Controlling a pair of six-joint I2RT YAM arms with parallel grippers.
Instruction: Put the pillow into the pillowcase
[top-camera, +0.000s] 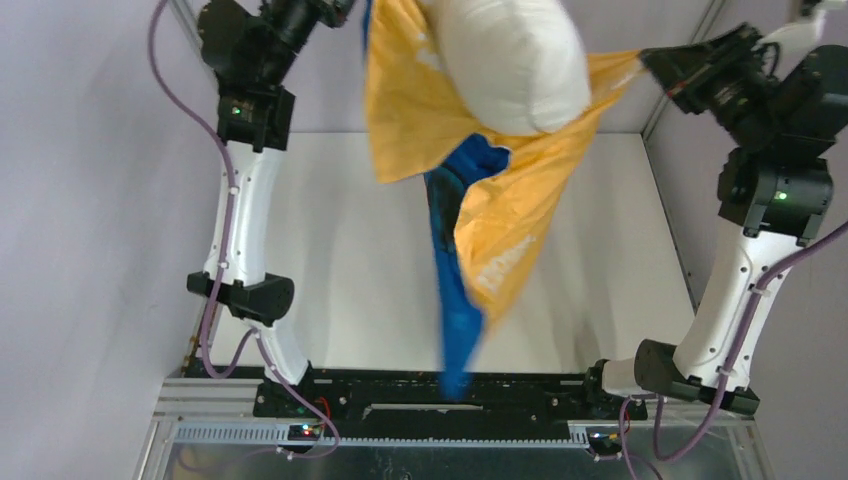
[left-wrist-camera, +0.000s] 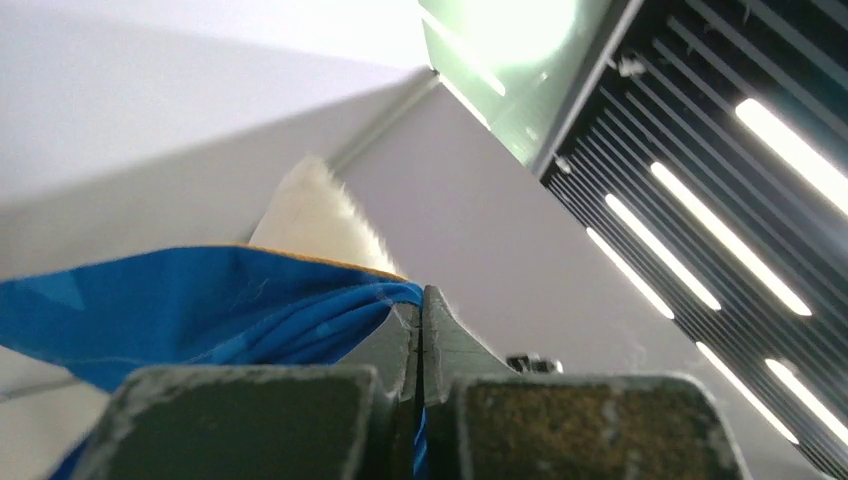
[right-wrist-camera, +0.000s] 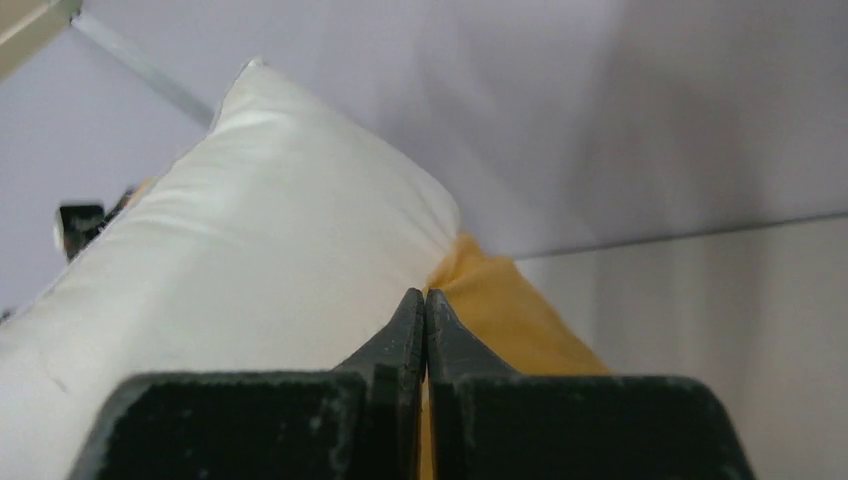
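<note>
The pillowcase (top-camera: 505, 215) hangs high above the table, orange-yellow outside and blue inside, stretched between both arms. The plump white pillow (top-camera: 510, 60) rests in its upper opening, bulging out at the top. My left gripper (left-wrist-camera: 421, 300) is shut on the blue edge of the pillowcase (left-wrist-camera: 200, 310), with a corner of the pillow (left-wrist-camera: 315, 215) showing behind it. My right gripper (right-wrist-camera: 425, 300) is shut on an orange fold of the pillowcase (right-wrist-camera: 500, 310), right beside the pillow (right-wrist-camera: 250, 270). The lower end of the sack dangles down past the table's near edge.
The white tabletop (top-camera: 340, 260) lies below the hanging fabric, with grey walls to both sides. The left arm (top-camera: 245, 200) and right arm (top-camera: 760, 230) stand raised at the table's sides. A black rail (top-camera: 450, 395) runs along the near edge.
</note>
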